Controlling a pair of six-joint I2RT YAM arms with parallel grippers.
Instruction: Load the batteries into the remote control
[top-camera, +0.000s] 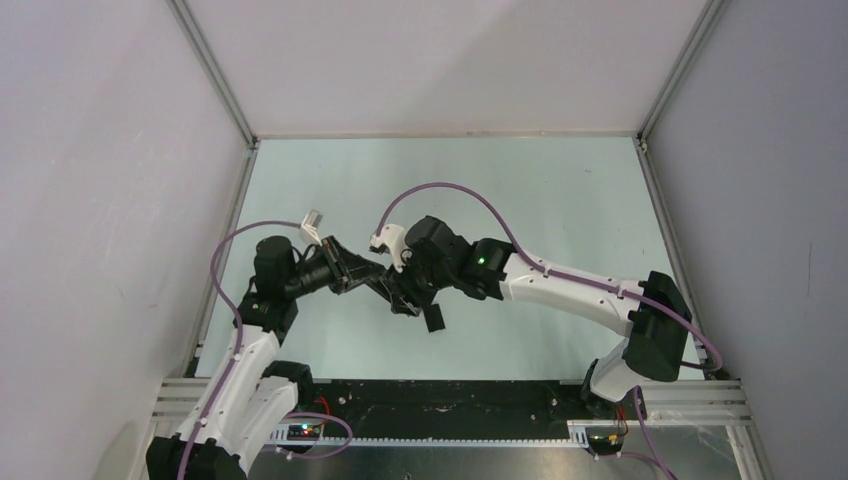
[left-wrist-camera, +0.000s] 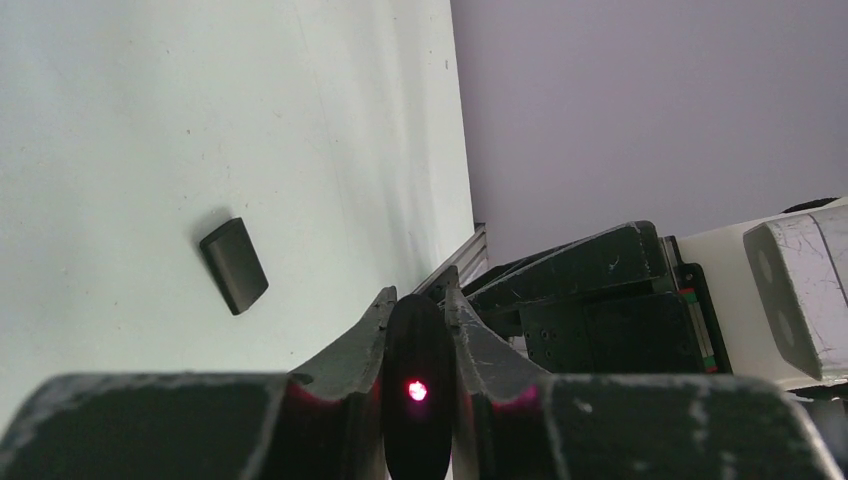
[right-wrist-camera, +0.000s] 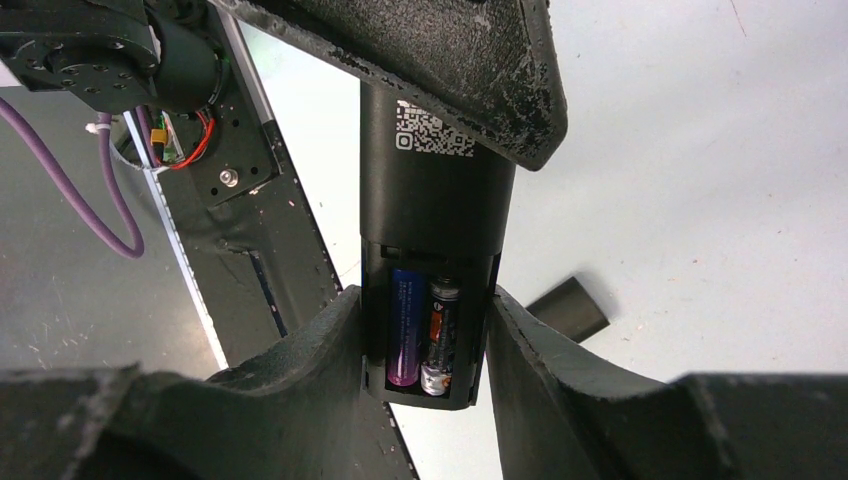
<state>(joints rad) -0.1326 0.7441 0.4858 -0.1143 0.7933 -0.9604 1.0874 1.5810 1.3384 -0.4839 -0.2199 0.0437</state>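
The remote control (right-wrist-camera: 435, 190), a slim black bar, is held off the table between both grippers at mid-table (top-camera: 392, 287). My right gripper (right-wrist-camera: 425, 300) is shut on its sides at the open battery recess. Both batteries lie side by side in that recess: the blue-purple one (right-wrist-camera: 406, 325) on the left, and the dark one with a pale metallic end (right-wrist-camera: 441, 335) on the right. My left gripper (left-wrist-camera: 418, 300) is shut on the remote's other end (left-wrist-camera: 417, 420), where a red light glows. A left finger (right-wrist-camera: 450, 70) overlaps the remote's upper part.
The small loose black cover plate (top-camera: 433, 318) lies on the pale table just below the grippers; it shows as well in the wrist views (left-wrist-camera: 233, 265) (right-wrist-camera: 567, 308). The black base rail (top-camera: 450, 395) runs along the near edge. Grey walls enclose the table.
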